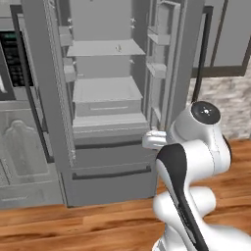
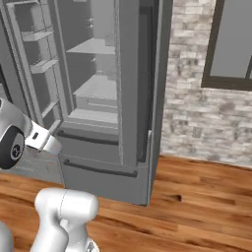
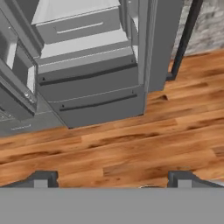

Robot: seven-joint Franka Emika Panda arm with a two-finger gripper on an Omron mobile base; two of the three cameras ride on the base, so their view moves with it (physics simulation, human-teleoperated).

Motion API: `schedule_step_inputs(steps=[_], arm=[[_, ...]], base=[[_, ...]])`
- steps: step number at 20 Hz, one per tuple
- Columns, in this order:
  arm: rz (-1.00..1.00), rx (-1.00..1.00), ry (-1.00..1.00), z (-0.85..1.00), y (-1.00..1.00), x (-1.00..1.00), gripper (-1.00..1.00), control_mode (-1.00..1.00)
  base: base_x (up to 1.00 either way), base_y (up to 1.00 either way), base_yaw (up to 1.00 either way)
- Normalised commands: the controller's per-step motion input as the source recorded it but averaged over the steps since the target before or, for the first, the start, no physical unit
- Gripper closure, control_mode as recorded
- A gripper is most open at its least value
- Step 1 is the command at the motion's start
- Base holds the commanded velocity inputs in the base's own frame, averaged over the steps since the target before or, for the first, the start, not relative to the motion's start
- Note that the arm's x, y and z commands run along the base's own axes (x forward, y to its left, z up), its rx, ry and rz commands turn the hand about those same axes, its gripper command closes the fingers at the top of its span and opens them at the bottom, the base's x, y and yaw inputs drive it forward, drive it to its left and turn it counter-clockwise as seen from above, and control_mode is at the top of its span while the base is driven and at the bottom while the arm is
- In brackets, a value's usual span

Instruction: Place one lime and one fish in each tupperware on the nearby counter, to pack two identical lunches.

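Two dark fingertips (image 3: 41, 179) of our gripper (image 3: 112, 181) stand wide apart, holding nothing, above the wooden floor (image 3: 131, 144), with the open grey fridge (image 3: 87, 65) at eleven o'clock; lime, tupperware unseen.

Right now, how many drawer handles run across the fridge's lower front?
2. The upper handle runs across the top drawer below the open fridge; the lower handle runs across the bottom drawer, just above the wood floor. Neither looks hidden.
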Motion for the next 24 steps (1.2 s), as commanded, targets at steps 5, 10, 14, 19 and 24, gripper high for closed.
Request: schedule_step_inputs(steps=[5,10,14,19,24], arm=[[0.0,0.0,0.0,0.0,0.0,0.0,-1.0,1.0],[0.0,0.0,0.0,0.0,0.0,0.0,-1.0,1.0],[0.0,0.0,0.0,0.0,0.0,0.0,-1.0,1.0],[0.0,0.0,0.0,0.0,0.0,0.0,-1.0,1.0],[0.0,0.0,0.0,0.0,0.0,0.0,-1.0,1.0]], base=[[0.76,0.0,-0.06],[0.7,0.4,-0.03],[0.8,0.18,0.0],[0.66,0.0,-0.02],[0.59,0.35,-0.07]])
